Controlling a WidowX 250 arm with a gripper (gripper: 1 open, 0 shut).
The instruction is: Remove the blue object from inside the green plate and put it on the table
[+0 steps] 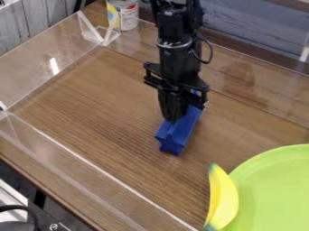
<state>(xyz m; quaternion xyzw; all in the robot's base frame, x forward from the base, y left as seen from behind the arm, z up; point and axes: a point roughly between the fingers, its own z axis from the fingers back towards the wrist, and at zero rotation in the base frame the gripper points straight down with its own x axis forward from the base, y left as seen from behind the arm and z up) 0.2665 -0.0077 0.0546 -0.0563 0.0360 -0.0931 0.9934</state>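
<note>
Blue object (176, 135) sits approx. at the ctr of the frame, on the wood-grain counter (97, 99) and well apart from the green plate (280, 176), which fills the lower right corner. So the object is not yet at the plate. What's left, by my reading, is carrying it toward the plate, then the letting go.

Hand (182, 110) comes straight down from the top of the frame on its black arm, fingers closed on the upper end of the blue object. Blue shows btwn the dark fingers, so it's gripping, not just resting above. The object leans: lower end toward the bottom of the frame looks to touch the counter, upper end is raised into the fingers. Prob. it tilts that way because it was pinched at one end, not the middle, so the free end droops and meets the wood first. Can't tell for sure if the lower end bears weight or just skims the surface.

Yellow banana-shaped thing (220, 200) lies on the left rim of the plate, lower right, curving along the edge. It's near the blue object but not touching, and it isn't part of the job. Where the object is now: open wood, clear of plate and banana, away from the clear acrylic wall (60, 167) at lower left.

Next move, as I judge it: keep fingers closed, carry the blue object toward the green plate. Risk: the object tips flat w/ a small slide when freed, since it's leaning.
</note>
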